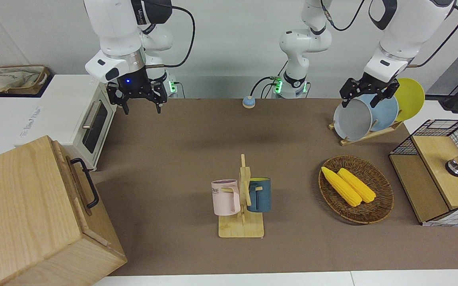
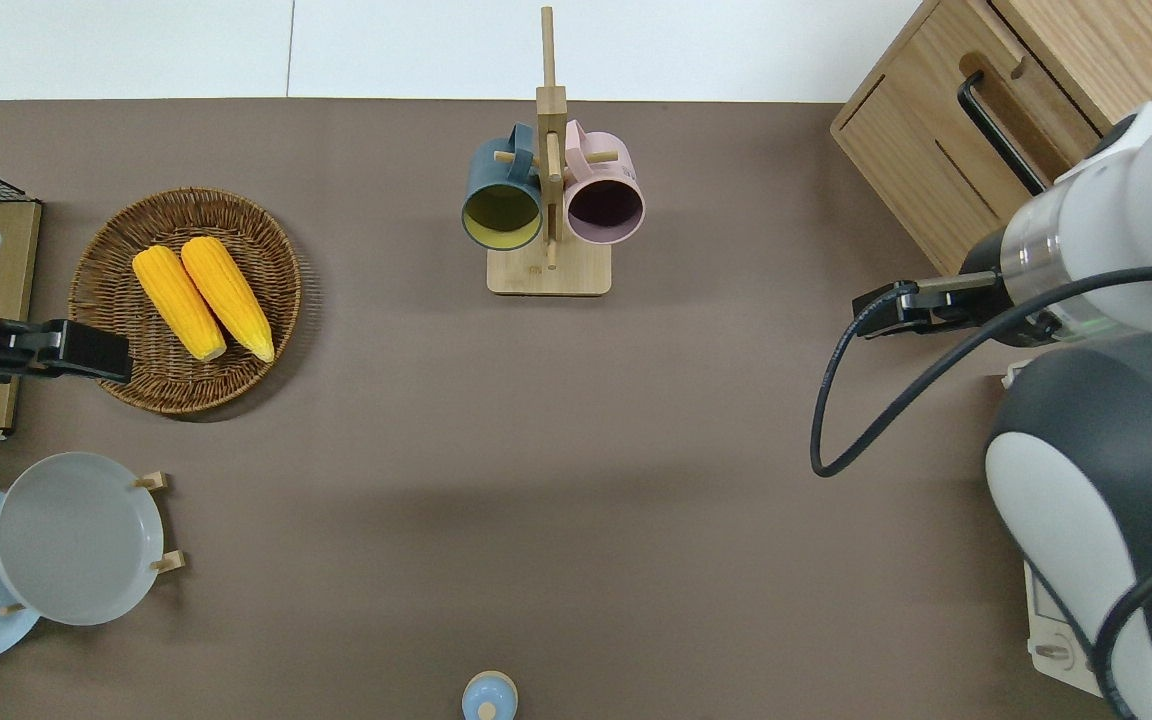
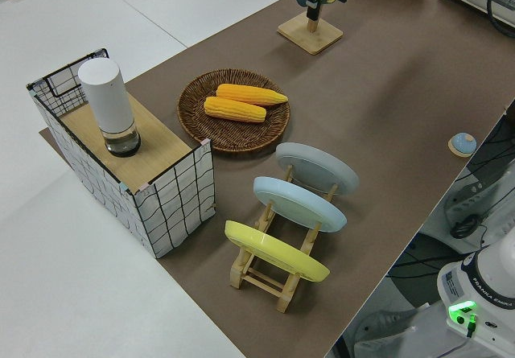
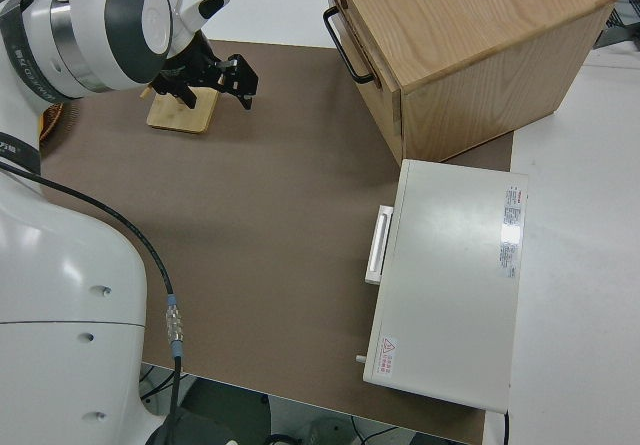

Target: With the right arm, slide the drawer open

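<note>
The drawer (image 1: 74, 186) is set in the big oak box at the right arm's end of the table, farther from the robots than the white toaster oven. Its front panel lies flush with the box, and a black loop handle (image 1: 87, 183) (image 2: 1000, 138) (image 4: 346, 49) stands out from it. My right gripper (image 1: 142, 108) (image 2: 866, 308) (image 4: 222, 77), the one with the blue wrist light, hangs open and empty. In the overhead view it is over bare brown mat, close to the box corner nearest the robots and short of the handle. The left arm is parked.
A white toaster oven (image 1: 90, 119) (image 4: 450, 285) sits beside the box, nearer the robots. At mid-table a wooden mug rack (image 1: 241, 228) holds a pink and a blue mug. Toward the left arm's end are a wicker basket (image 1: 380, 210) with corn, a plate rack (image 1: 366, 137) and a wire-grid box (image 1: 431, 186).
</note>
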Robot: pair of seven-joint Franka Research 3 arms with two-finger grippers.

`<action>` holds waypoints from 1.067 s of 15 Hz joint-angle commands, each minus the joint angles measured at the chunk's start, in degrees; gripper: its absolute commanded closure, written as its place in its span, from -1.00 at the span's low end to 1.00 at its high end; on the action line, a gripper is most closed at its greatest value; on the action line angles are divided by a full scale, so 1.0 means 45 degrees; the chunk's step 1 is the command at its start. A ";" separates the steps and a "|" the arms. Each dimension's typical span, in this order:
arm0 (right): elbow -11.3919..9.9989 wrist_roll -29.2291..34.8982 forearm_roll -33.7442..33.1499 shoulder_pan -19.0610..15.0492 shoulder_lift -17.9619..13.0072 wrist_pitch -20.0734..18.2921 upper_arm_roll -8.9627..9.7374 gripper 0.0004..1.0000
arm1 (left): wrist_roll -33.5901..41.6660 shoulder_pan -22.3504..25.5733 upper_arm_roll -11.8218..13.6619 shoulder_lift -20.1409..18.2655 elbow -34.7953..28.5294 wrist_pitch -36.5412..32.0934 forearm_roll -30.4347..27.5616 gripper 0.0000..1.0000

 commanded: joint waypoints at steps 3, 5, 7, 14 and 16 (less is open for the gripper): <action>0.0118 -0.0209 -0.0153 0.0099 -0.0002 -0.0193 -0.0010 -0.98 | 0.0124 0.0068 -0.0088 0.0145 0.0331 -0.0250 0.0219 -0.99; 0.0118 -0.0267 -0.1009 0.0138 -0.0022 -0.0193 0.0107 -0.98 | 0.0124 0.0068 -0.0088 0.0145 0.0312 -0.0250 0.0219 -0.99; 0.0118 -0.0442 -0.2102 0.0545 -0.0002 -0.0193 0.0146 -0.98 | 0.0124 0.0068 -0.0088 0.0145 0.0312 -0.0250 0.0219 -0.99; -0.0019 -0.1574 -0.6400 0.1817 0.0193 -0.0506 0.0146 -0.98 | 0.0124 0.0068 -0.0088 0.0145 0.0331 -0.0250 0.0219 -0.99; -0.0058 -0.1888 -0.7453 0.2090 0.0368 -0.0467 0.0146 -0.98 | 0.0124 0.0068 -0.0088 0.0145 0.0331 -0.0250 0.0219 -0.99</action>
